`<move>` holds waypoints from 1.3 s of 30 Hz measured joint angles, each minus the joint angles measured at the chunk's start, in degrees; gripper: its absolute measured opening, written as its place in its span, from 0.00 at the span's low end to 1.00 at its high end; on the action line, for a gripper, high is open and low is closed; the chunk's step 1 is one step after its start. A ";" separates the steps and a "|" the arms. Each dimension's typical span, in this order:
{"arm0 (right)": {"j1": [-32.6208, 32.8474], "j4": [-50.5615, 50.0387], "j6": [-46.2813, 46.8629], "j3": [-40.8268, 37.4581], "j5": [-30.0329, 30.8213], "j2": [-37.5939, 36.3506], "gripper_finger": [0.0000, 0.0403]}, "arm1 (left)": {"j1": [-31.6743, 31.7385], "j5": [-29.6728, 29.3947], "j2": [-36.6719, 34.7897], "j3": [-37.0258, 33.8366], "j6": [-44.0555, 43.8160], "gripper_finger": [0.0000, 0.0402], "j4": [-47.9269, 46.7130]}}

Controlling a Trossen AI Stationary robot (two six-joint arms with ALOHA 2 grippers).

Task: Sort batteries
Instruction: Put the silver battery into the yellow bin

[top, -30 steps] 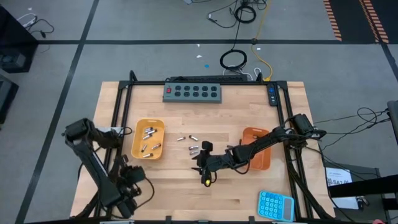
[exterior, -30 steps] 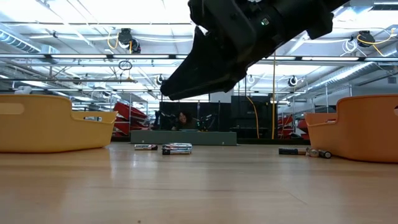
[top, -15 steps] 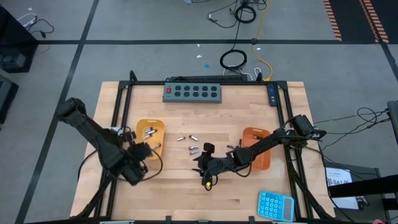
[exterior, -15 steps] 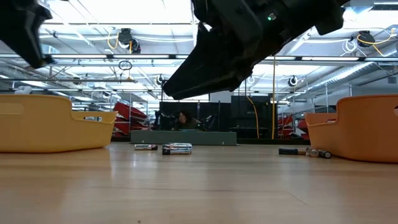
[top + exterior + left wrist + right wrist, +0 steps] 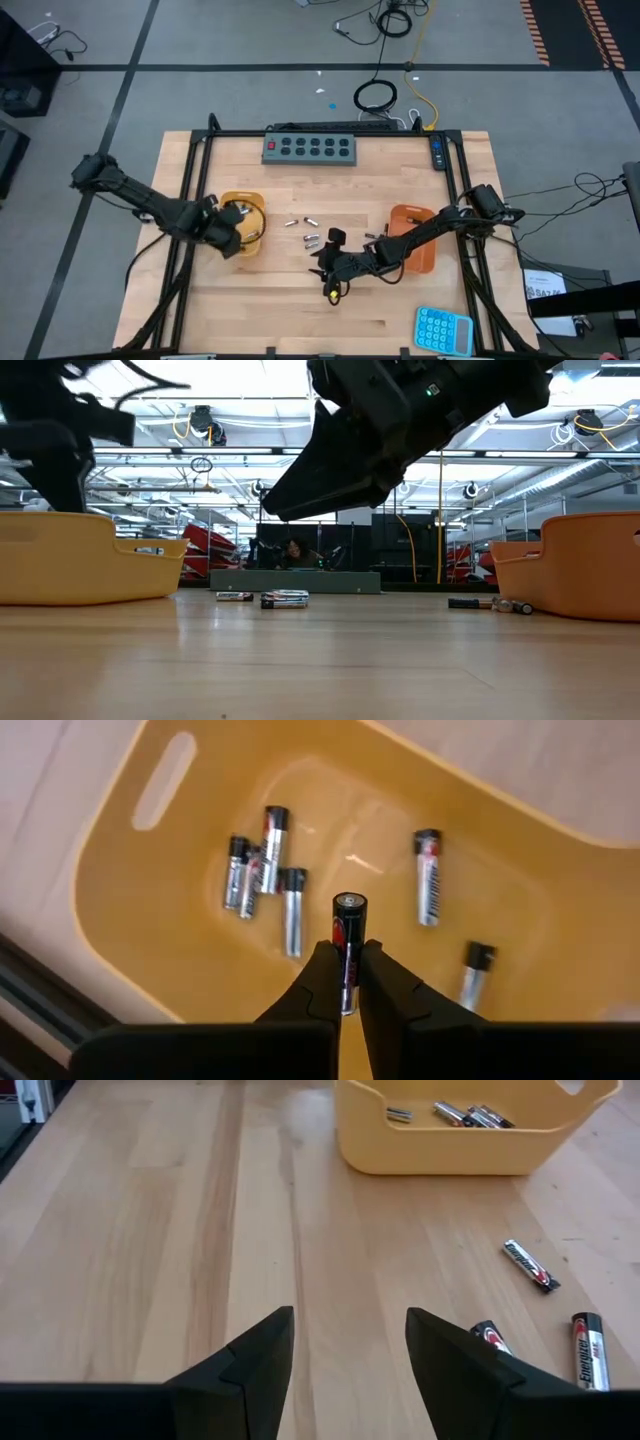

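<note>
My left gripper (image 5: 348,960) hangs over the yellow tray (image 5: 150,920) at the table's left (image 5: 247,203), shut on one black-and-red battery (image 5: 349,920). Several silver batteries (image 5: 265,870) lie flat on the tray's floor. My right gripper (image 5: 350,1345) stands open low over the table's middle (image 5: 322,262), with bare wood between its fingers. Loose batteries (image 5: 529,1266) lie on the wood beside it (image 5: 311,238). An orange tray (image 5: 413,258) stands to the right. My left gripper pinches the battery's lower part (image 5: 347,985) between its two fingertips. The fingers point steeply down and lie along the battery, whose free end (image 5: 350,903) sticks out beyond them. The battery is lifted clear above the tray's floor.
A grey switch box (image 5: 310,148) sits at the table's far edge and a blue calculator (image 5: 443,329) at the near right corner. More batteries (image 5: 284,598) lie on the wood between the two trays. A black frame rail (image 5: 195,180) runs along the table's left side.
My left gripper has swung from the table's near left corner toward the far edge and somewhat to the right, ending over the yellow tray, and its wrist has turned on the way. My right gripper has kept still.
</note>
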 joint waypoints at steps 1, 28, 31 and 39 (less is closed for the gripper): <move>0.00 -0.02 -0.04 0.00 0.00 0.00 0.46 | 1.30 0.13 0.00 -0.29 1.19 0.06 0.48; 0.00 -2.05 0.60 0.00 1.42 0.00 0.46 | 9.09 -4.61 0.39 3.45 14.26 0.41 10.25; 0.00 -3.48 0.31 0.00 0.93 -0.20 0.46 | 9.38 -4.82 5.00 7.15 20.97 0.42 15.34; -0.30 -9.61 2.97 0.00 2.93 -1.65 0.46 | 14.18 2.74 25.49 17.42 34.89 0.43 21.29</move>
